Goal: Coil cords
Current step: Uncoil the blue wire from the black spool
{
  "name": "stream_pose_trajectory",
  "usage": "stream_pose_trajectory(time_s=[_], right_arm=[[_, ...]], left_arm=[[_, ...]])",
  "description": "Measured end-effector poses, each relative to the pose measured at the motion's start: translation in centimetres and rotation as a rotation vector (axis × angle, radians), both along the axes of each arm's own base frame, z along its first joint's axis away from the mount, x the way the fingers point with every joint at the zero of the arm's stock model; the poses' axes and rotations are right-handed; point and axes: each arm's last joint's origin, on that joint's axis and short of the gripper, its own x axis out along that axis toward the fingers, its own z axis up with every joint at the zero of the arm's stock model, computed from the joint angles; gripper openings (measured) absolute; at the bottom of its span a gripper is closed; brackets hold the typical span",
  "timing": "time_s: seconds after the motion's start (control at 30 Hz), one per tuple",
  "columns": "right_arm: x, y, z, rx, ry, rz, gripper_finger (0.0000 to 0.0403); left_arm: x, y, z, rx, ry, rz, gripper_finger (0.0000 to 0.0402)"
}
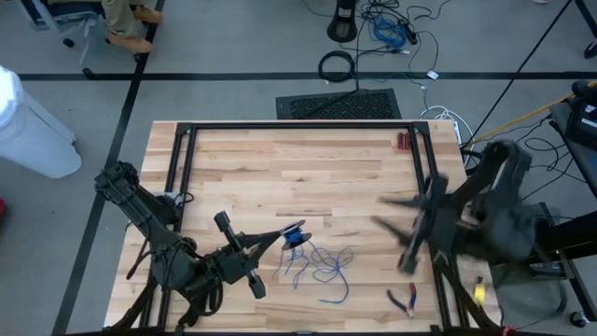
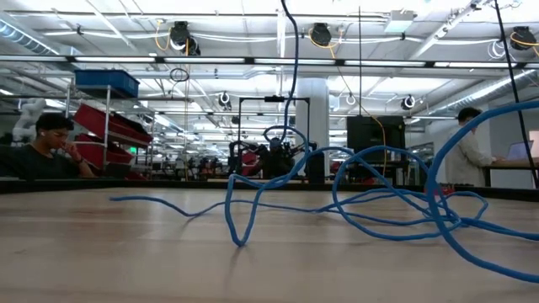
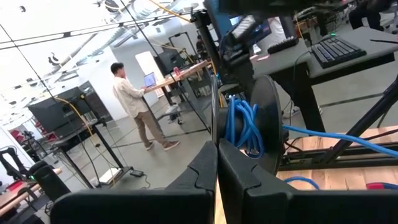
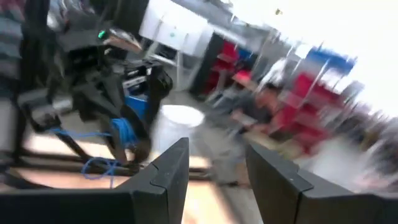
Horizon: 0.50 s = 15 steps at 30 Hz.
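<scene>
Blue cord (image 1: 322, 269), loose tangle on table; left claw (image 1: 284, 233) pinching its spool, right claw (image 1: 387, 213) spread.

Loose blue cord (image 2: 379, 202) across tabletop (image 2: 126, 252)

Red-handled pliers (image 1: 404, 300) lie near the worktop's (image 1: 308, 168) front right corner. A small red thing (image 1: 403, 141) sits at its back right corner. A black mat (image 1: 338, 104) lies on the floor behind the back edge.
</scene>
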Motion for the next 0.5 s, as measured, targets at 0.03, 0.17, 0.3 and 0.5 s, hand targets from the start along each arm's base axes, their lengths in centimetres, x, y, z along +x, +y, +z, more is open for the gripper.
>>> stream_pose_trajectory(time_s=[0.03, 0.17, 0.3, 0.5], right_arm=[[-0.9, -1.2, -0.1, 0.081, 0.005, 0.051, 0.0146], [-2.7, -4.3, -1.9, 0.381, 0.086, 0.103, 0.0146], [-2.3, -4.1, -6.0, 0.416, 0.115, 0.007, 0.0146], [-0.1, -1.8, -13.1, 0.435, 0.057, -0.001, 0.0146]], left_arm=[[0.0, 0.0, 0.0, -0.005, -0.002, 0.000, 0.0008], [0.0, 0.0, 0.0, -0.012, -0.009, -0.012, 0.0008], [0.0, -0.1, 0.0, -0.009, -0.012, -0.028, 0.0008], [0.1, 0.0, 0.0, 0.024, 0.005, -0.024, 0.0008]])
